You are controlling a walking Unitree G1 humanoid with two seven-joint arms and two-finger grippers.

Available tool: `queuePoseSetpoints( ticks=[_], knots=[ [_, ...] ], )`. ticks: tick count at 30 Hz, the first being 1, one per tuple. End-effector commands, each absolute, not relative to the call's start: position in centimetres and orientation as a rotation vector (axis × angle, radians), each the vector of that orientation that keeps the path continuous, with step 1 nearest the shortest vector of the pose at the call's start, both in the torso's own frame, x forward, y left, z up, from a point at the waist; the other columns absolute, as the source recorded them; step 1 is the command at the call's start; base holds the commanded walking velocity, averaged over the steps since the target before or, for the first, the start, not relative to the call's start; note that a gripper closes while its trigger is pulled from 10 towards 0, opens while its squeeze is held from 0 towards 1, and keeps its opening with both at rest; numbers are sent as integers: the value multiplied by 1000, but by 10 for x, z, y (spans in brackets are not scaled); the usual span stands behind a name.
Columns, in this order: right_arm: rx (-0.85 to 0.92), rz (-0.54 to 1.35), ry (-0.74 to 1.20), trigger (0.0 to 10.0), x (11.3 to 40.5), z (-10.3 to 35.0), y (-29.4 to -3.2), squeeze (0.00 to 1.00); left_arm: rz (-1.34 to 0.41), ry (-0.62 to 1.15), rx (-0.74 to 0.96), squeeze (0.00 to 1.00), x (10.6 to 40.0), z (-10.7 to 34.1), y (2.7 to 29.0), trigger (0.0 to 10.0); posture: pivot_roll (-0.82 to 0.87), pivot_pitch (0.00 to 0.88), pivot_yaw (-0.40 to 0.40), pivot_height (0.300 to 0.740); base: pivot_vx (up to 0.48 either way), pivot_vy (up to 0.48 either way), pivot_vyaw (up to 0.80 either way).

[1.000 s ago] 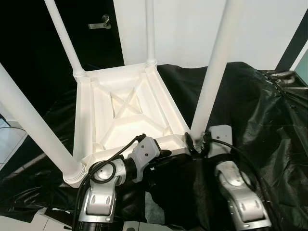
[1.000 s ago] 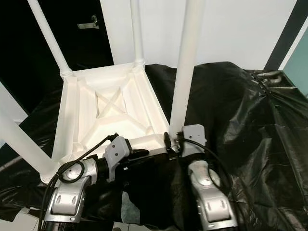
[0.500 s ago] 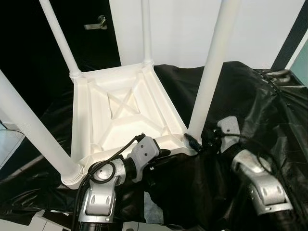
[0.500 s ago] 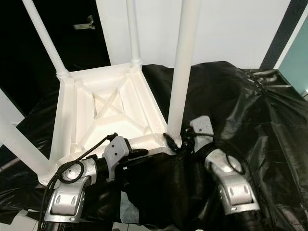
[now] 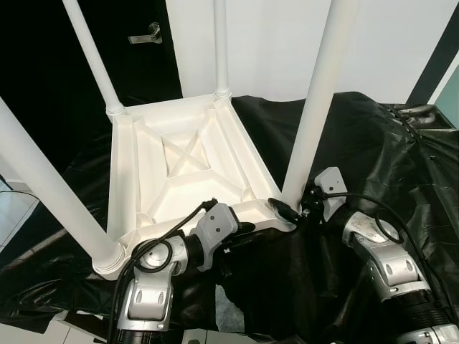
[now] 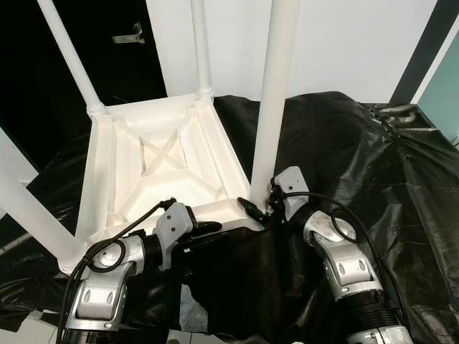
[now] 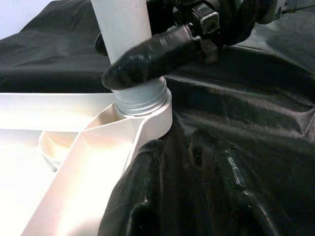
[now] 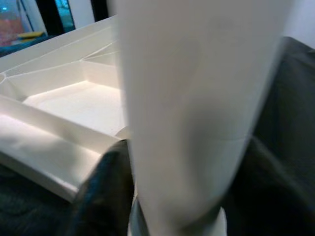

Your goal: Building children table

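The white children table (image 5: 143, 172) lies upside down on a black sheet (image 5: 373, 136), its legs pointing up. My right gripper (image 5: 295, 208) is shut around the base of the near right leg (image 5: 319, 100). In the left wrist view one of its black fingers (image 7: 157, 54) curls round that leg just above a grey threaded collar (image 7: 140, 101). The right wrist view looks straight at the leg (image 8: 197, 108) between dark fingers. My left gripper (image 5: 240, 231) sits against the table's near rim, its fingers pointing towards the base of that leg.
Three other legs stand at the near left (image 5: 50, 193), far left (image 5: 93, 57) and far middle (image 5: 221, 43). A dark door with a handle (image 5: 147, 34) and a white wall (image 5: 272, 43) lie behind. Pale floor tiles (image 5: 14, 208) show at the left.
My right arm's elbow has swung out to the right and its wrist has turned round the leg's base. The left arm has stayed put. The view shifted slightly.
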State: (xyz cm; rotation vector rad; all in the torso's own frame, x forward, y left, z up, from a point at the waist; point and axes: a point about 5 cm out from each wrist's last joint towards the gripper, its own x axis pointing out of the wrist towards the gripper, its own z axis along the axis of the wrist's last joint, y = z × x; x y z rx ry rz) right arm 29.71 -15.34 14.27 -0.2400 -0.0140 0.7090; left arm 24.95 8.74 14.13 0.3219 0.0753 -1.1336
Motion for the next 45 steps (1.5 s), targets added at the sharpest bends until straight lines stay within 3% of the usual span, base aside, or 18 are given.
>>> queuePoseSetpoints(
  ticks=[1,15,16,20,29,41,42,43,44,45],
  knots=[
    [-253,716,-17,0,298,143,-157,0,-906,41,328,0,260,143,91,10000,55,0,6,740,0,0,0],
    [-228,540,5,0,295,136,-167,0,-917,44,323,0,258,143,90,10000,47,0,3,740,0,0,0],
    [-213,423,10,0,293,134,-166,0,-915,47,320,0,257,142,91,10000,49,0,3,740,0,0,0],
    [-168,250,26,0,289,129,-163,0,-915,49,319,0,257,142,91,10000,47,0,4,740,0,0,0],
    [-136,-18,32,0,278,124,-148,0,-915,50,316,0,257,142,91,10000,47,0,0,740,0,0,0],
    [-101,-24,19,0,273,128,-130,0,-907,48,318,0,258,143,92,10000,52,0,0,740,0,0,0],
    [-95,-17,16,3647,273,128,-128,0,-903,48,319,0,259,143,93,10000,52,0,1,740,0,0,0],
    [-95,-17,16,3647,273,128,-128,0,-903,48,319,0,259,143,93,10000,52,0,1,740,0,0,0],
    [-94,-17,14,10000,274,129,-128,0,-901,48,319,0,259,143,93,10000,53,0,0,740,0,0,0],
    [-94,-17,14,10000,274,129,-128,0,-901,48,319,0,259,143,93,10000,53,0,0,740,0,0,0]
  ],
)
